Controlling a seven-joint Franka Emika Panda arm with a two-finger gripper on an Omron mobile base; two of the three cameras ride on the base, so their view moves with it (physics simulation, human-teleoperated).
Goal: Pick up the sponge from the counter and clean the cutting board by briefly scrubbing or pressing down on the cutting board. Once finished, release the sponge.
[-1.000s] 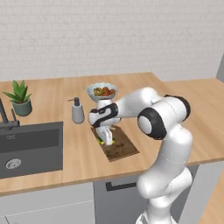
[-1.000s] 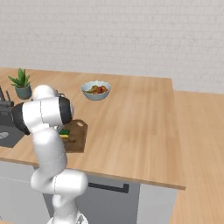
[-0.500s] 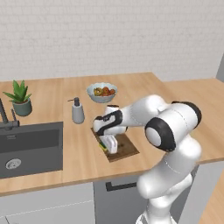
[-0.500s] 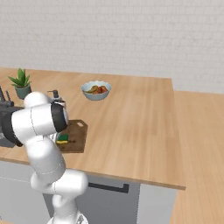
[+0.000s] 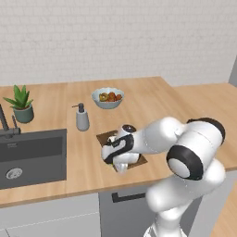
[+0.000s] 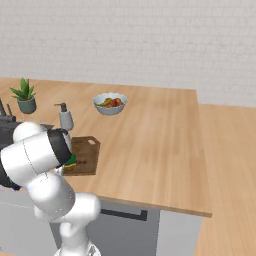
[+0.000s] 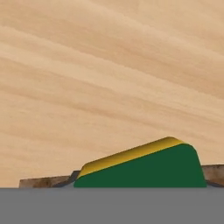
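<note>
The gripper hangs low over the near end of the board, on the counter right of the sink. The hand hides its fingers from the left base view, so I cannot tell whether the jaws are clenched or released.

The sponge lies on the board's near left part, just beside the arm's dark joint, as the right base view shows it. In the hand view the sponge sits close at the bottom, green face and yellow edge tilted, with a strip of board beside it.

Beyond the board stand a soap bottle and a fruit bowl. A potted plant stands behind the sink.
</note>
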